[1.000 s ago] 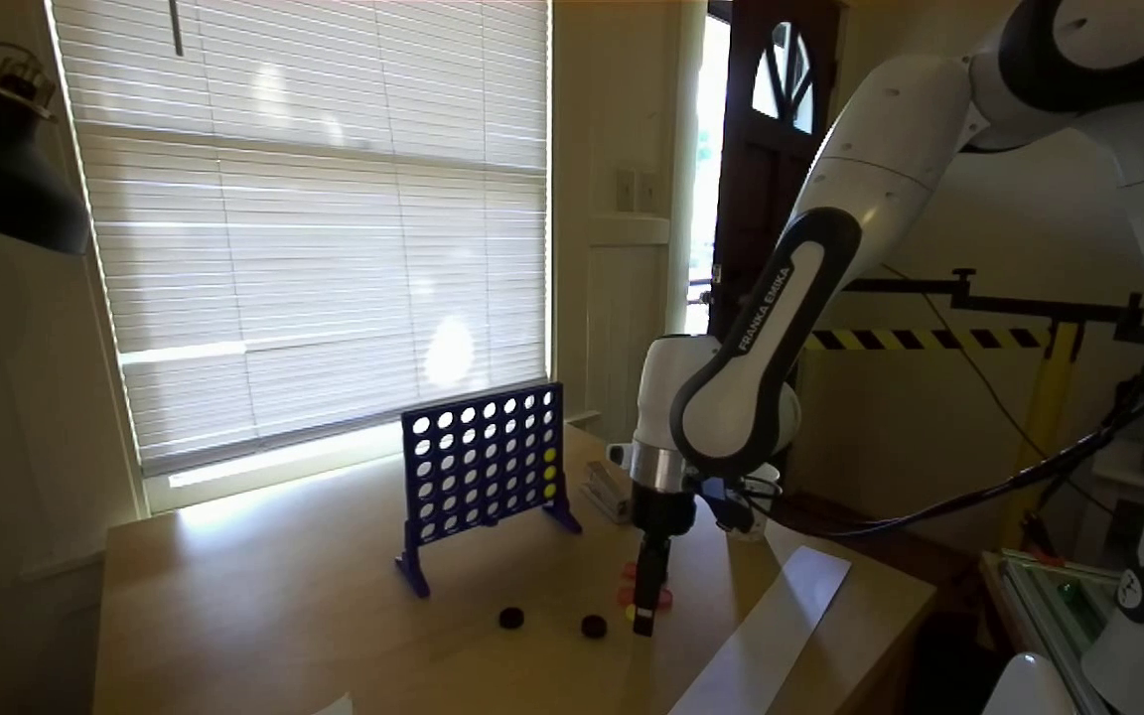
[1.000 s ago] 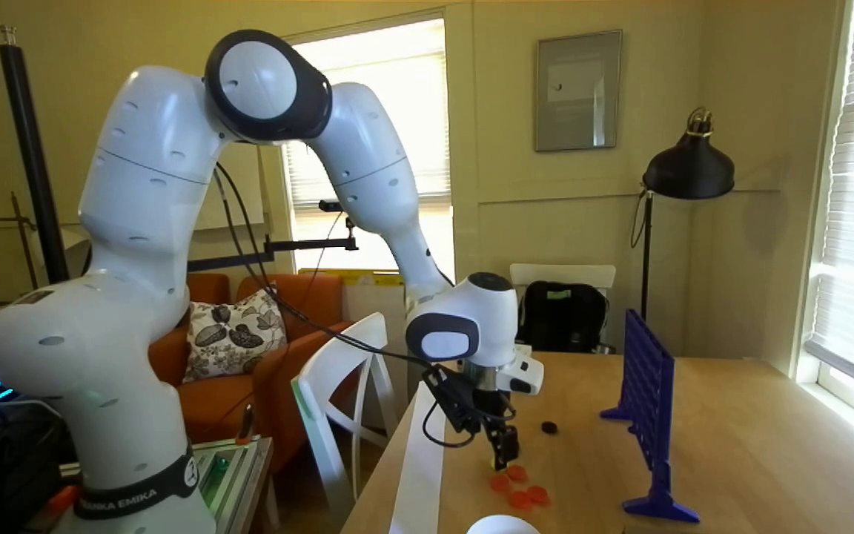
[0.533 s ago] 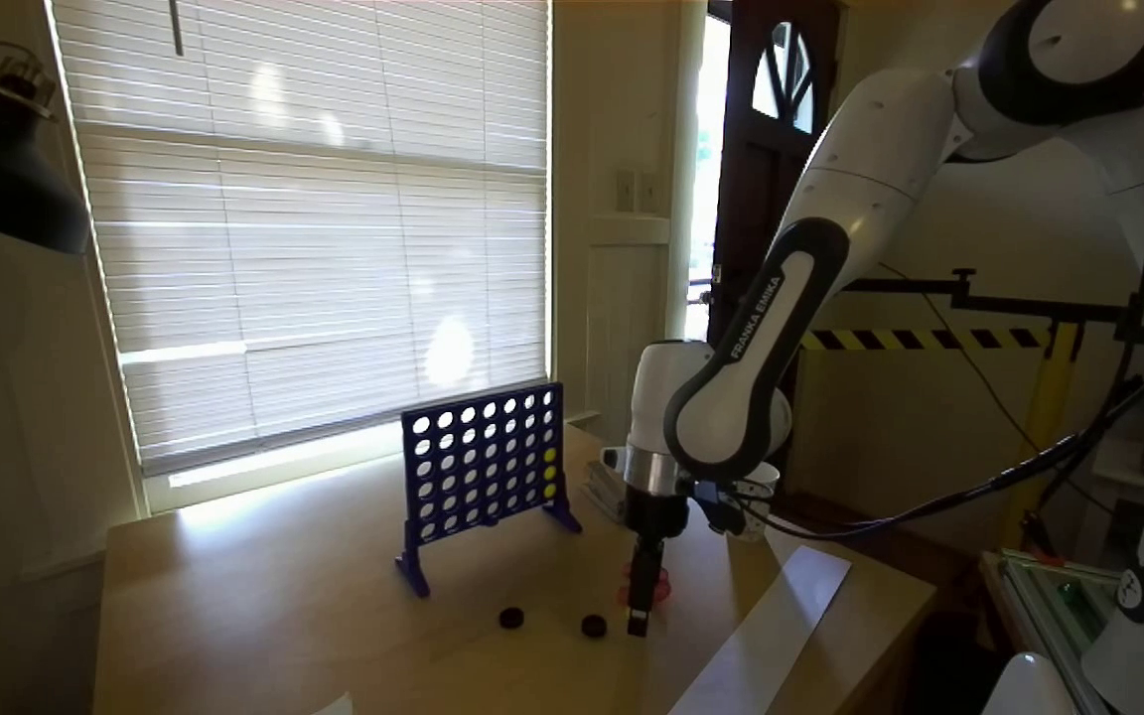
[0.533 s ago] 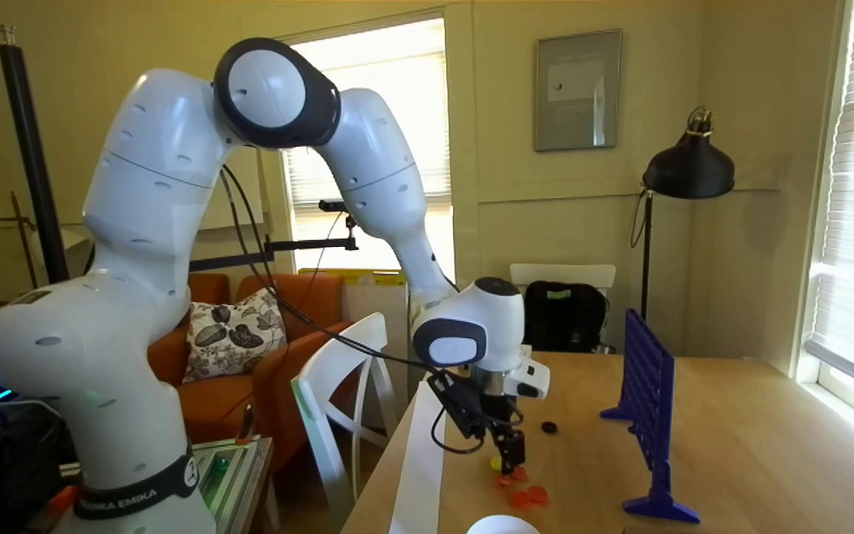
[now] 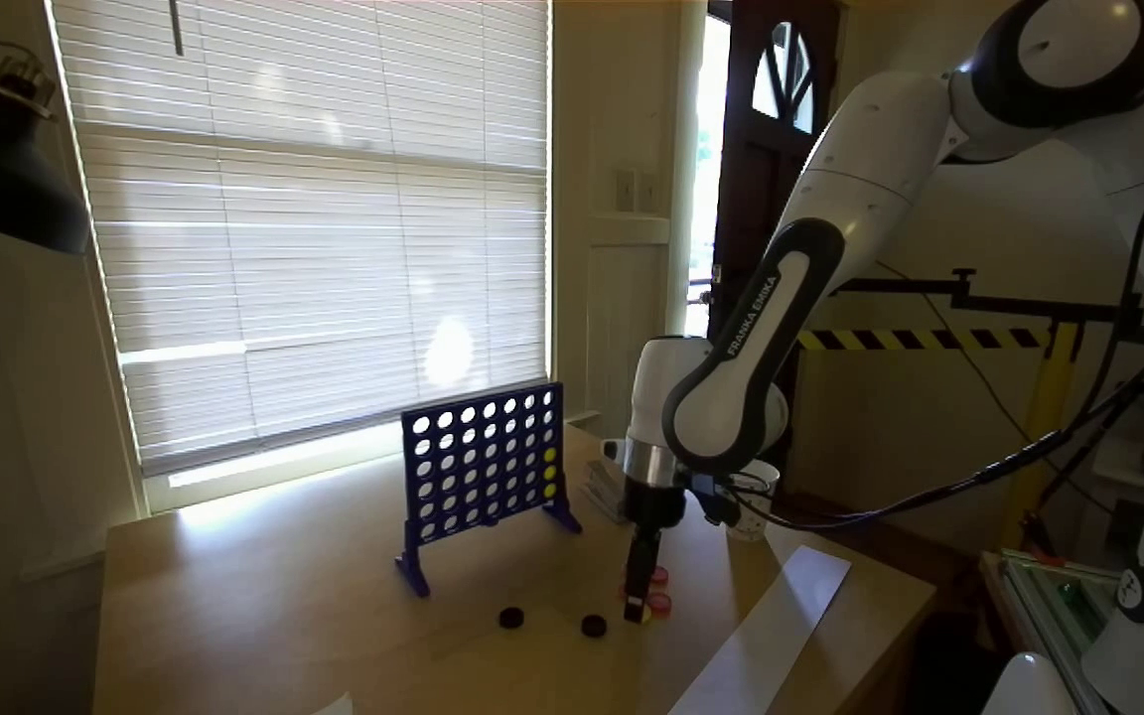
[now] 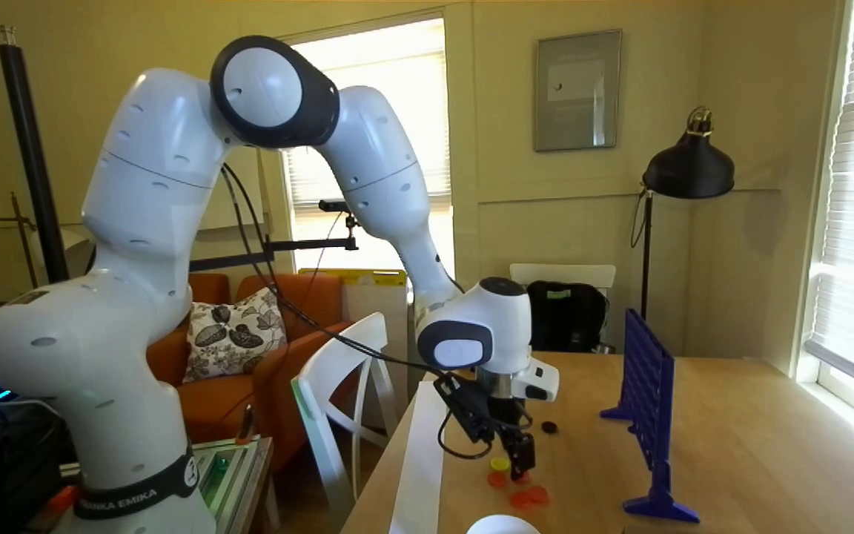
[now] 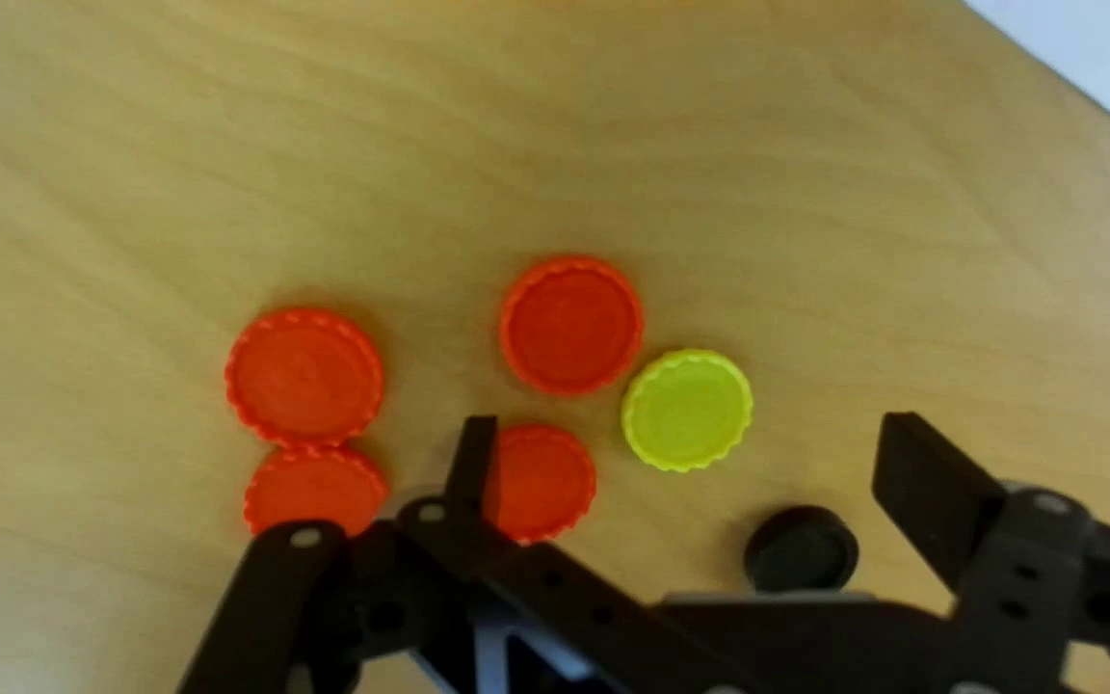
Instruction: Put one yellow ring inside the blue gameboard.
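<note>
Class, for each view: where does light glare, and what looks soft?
In both exterior views, parts of the blinds glare white; in the wrist view, the grain of the tabletop looks soft, though the yellow ring shows its notched rim.

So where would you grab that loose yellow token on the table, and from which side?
Likely from straight above, pinching the scalloped rim of the yellow token at opposite edges: it lies flat on the table. The top and bottom edges in the wrist view look best, as red tokens crowd its left side.
</note>
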